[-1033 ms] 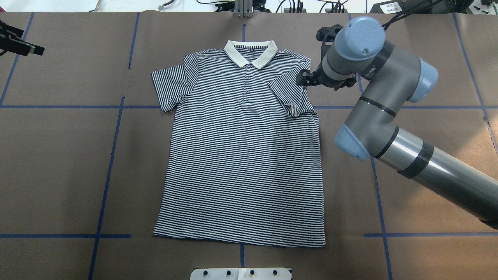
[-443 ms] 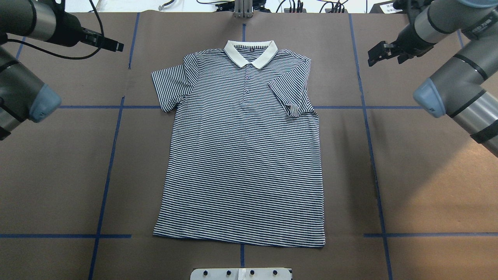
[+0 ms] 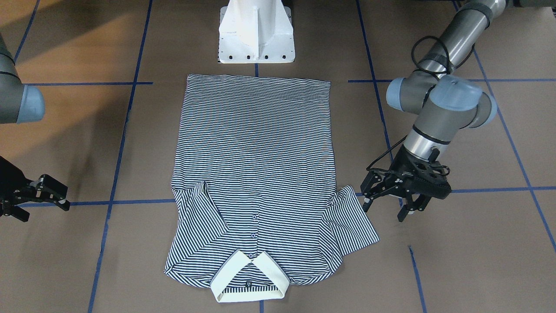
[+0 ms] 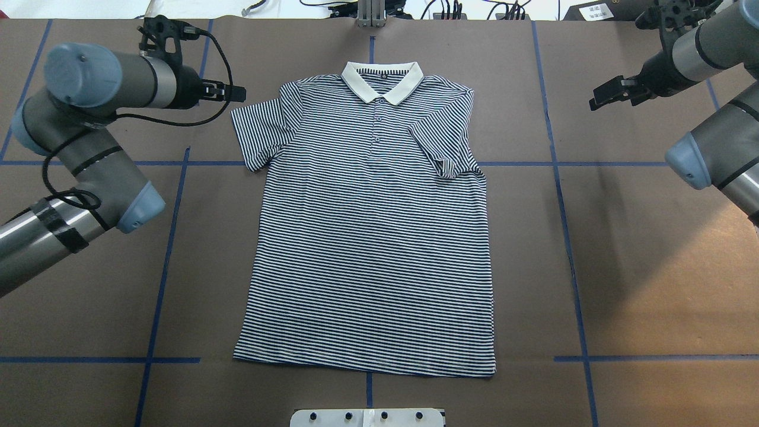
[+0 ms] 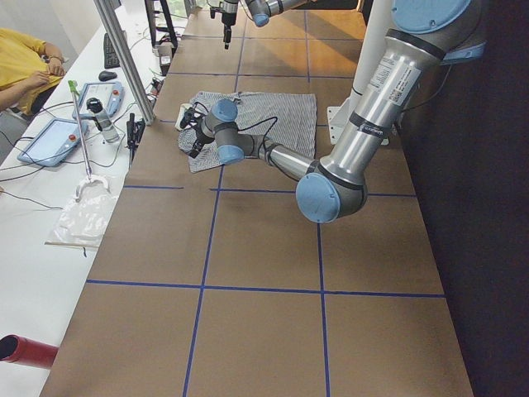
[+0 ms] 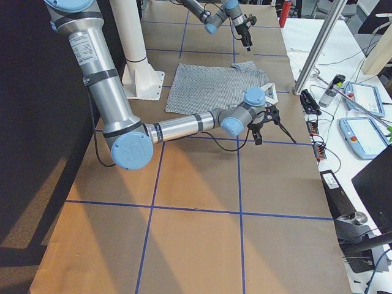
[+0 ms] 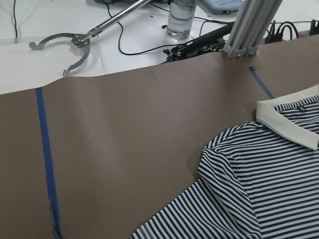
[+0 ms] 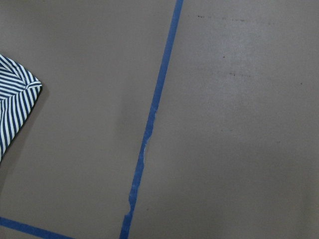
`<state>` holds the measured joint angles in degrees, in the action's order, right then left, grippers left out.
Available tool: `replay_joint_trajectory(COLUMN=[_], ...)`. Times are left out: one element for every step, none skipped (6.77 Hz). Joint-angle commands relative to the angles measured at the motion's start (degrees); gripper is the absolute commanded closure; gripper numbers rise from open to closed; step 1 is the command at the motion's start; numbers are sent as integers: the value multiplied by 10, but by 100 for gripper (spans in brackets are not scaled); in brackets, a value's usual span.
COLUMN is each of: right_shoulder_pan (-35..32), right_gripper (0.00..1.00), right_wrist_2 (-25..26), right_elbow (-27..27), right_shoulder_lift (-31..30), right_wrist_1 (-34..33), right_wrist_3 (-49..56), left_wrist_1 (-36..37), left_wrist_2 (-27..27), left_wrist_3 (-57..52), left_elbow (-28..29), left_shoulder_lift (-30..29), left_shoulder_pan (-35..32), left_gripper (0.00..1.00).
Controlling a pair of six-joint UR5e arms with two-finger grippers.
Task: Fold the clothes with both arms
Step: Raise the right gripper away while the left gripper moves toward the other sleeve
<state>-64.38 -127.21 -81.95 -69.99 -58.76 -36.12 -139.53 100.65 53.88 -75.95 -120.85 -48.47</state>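
The striped polo shirt (image 4: 373, 237) lies flat, front up, with its cream collar (image 4: 382, 80) at the far side. Its left sleeve (image 4: 442, 151) is folded in over the chest; the right sleeve (image 4: 255, 133) lies spread out. My left gripper (image 4: 234, 92) hovers open just beside that spread sleeve (image 3: 352, 221), and the front-facing view shows its fingers (image 3: 367, 202) apart with nothing between them. My right gripper (image 4: 602, 98) hangs open and holds nothing, well off the shirt's left side, over bare paper (image 3: 41, 198). The left wrist view looks onto the shoulder (image 7: 249, 199) and collar (image 7: 289, 124).
Brown paper with blue tape lines (image 4: 563, 237) covers the table. The white pedestal base (image 3: 256, 32) stands at the hem side. An aluminium post (image 4: 370, 15) rises behind the collar. Beyond it lie a water bottle (image 7: 182, 20), a grabber tool (image 7: 75, 45) and tablets (image 6: 364, 98). A seated person (image 5: 21, 66) is nearby.
My right arm has pulled away from the shirt's left shoulder to the far right. The left arm has swung in from the left edge to the spread sleeve. The shirt has not moved.
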Motion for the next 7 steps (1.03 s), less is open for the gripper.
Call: replay_joint_trajectory(right_shoulder_pan=[0,0,0,0,0,0,0], right_gripper=[0,0,0,0,0,0,0], right_wrist_2=[1,1,2,2,2,2,2], right_elbow=[1,1,2,2,3,3,3], right_shoulder_lift=[-2,-2,-3,-2,-2,-3,-3], right_wrist_1=[4,4,4,4,3,3,3], right_wrist_3=[-1,-1,0,0,0,0,0], left_wrist_1=[-2,-2,-3,-6,-9,-14,-14], left_wrist_2=[-41,-55,-57,-57,-58,-58,-58], left_wrist_3=[40,39,34,29,17,15,15], left_elbow=[75,103,133,139,149,156,157], left_shoulder_lift=[-37,-46,-62,-64,-64,-64,-65], left_shoulder_pan=[18,19,19,19,19,19,21], left_gripper=[36,37,38,39,39,40,41])
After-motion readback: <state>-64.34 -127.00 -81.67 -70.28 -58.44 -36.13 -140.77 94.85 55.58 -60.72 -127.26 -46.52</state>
